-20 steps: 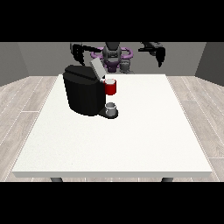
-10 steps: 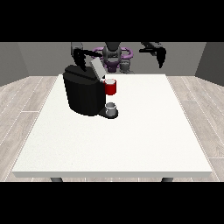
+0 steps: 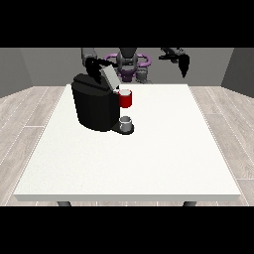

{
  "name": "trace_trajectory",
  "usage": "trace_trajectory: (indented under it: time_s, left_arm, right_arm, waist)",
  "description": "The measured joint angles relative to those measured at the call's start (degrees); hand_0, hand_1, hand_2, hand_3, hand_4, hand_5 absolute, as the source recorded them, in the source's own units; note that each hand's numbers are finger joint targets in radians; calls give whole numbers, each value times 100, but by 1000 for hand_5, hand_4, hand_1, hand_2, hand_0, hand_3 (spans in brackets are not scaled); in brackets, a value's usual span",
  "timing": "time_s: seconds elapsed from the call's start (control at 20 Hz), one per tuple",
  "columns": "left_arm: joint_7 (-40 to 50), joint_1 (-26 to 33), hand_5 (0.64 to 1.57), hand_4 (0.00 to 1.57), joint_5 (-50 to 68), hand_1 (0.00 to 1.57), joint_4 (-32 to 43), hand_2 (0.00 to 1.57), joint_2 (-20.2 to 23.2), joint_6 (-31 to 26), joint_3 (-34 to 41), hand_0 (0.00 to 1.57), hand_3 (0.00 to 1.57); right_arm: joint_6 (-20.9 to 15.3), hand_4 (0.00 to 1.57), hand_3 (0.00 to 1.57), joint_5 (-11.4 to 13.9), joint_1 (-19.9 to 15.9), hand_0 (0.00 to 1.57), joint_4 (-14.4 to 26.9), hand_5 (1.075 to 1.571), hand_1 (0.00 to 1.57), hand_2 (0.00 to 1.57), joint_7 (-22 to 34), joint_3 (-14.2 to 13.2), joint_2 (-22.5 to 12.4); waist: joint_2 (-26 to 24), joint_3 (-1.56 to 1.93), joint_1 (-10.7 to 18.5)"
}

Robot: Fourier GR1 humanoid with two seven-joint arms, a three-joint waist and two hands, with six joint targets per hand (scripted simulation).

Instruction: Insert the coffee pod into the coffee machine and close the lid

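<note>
Up top, the hand at the view's left point(image 3: 94, 68) touches the coffee machine's point(image 3: 94, 106) lid point(image 3: 110, 77), fingers unreadable.

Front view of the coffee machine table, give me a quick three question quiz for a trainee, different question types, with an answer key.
1. True or false: the coffee machine stands towards the view's left of the white table.
2. What colour is the thing at the machine's front, above the grey thing? A) red B) green C) yellow
3. Fill in: the hand at the view's right hangs ___ the table, touching nothing.

Key: 1 true; 2 A; 3 above
</note>
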Motion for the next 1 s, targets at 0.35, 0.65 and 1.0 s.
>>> trace_trajectory:
  time_s: [0.35,0.65,1.0]
  left_arm:
    - [-44,56,1571,0,-50,0,-31,0,99,139,-56,0,0]
    - [-187,19,1571,0,-54,0,80,0,138,236,-66,0,0]
    - [-288,-103,1571,192,-66,0,254,0,169,342,-77,0,0]
  right_arm:
    - [76,0,0,56,-308,0,163,1571,0,0,-9,52,69]
    - [9,114,0,165,-543,0,285,1571,0,0,-51,110,166]
    - [-104,173,0,472,-991,0,386,1571,0,0,117,362,334]
  waist:
    - [84,8,-64]
    - [206,15,-93]
    - [298,21,-53]
